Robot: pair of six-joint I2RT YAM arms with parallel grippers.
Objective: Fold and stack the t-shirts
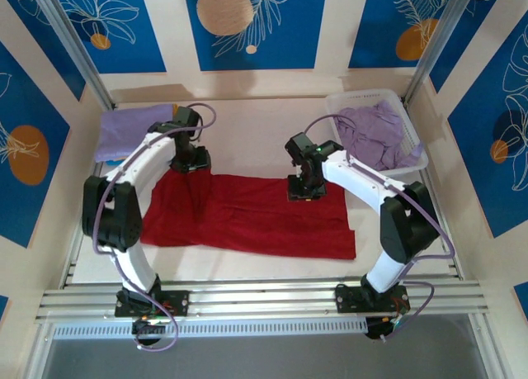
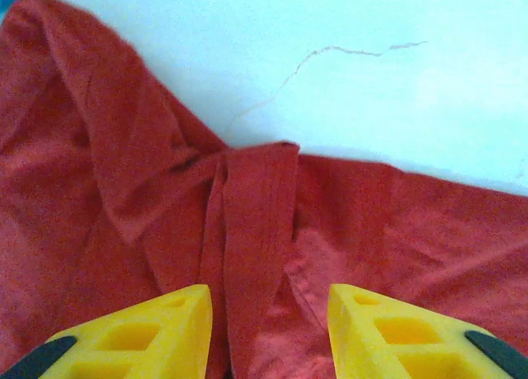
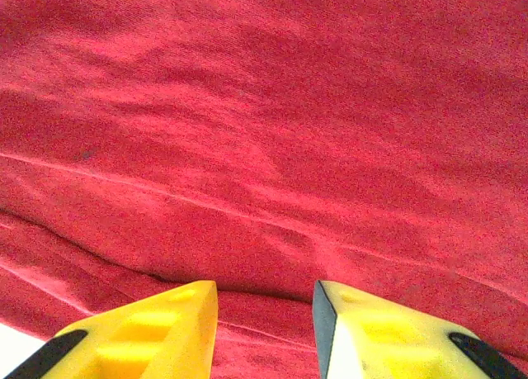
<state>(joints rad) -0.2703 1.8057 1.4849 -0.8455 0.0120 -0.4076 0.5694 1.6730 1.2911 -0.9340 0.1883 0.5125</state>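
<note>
Lying flat: red shirt, spread wide across the middle of the table in front of both arms, its near edge uneven.
Left side: left gripper points down at the red shirt's far edge, towards its left end.
Left jaws: part way apart. The yellow fingers stand either side of a bunched ridge of red cloth that runs up between them to the hem. The ridge is a little narrower than the gap.
Right side: right gripper points down at the same far edge, right of the middle.
Right jaws: part way apart, with much the same gap as the left. Red cloth lies under and between the fingers, fairly smooth and not gathered, with a low fold crossing just past the tips.
Far left corner: lavender shirt, folded, just behind the left gripper and apart from the red shirt.
Far right corner: white basket with crumpled lavender shirts heaped inside.
</note>
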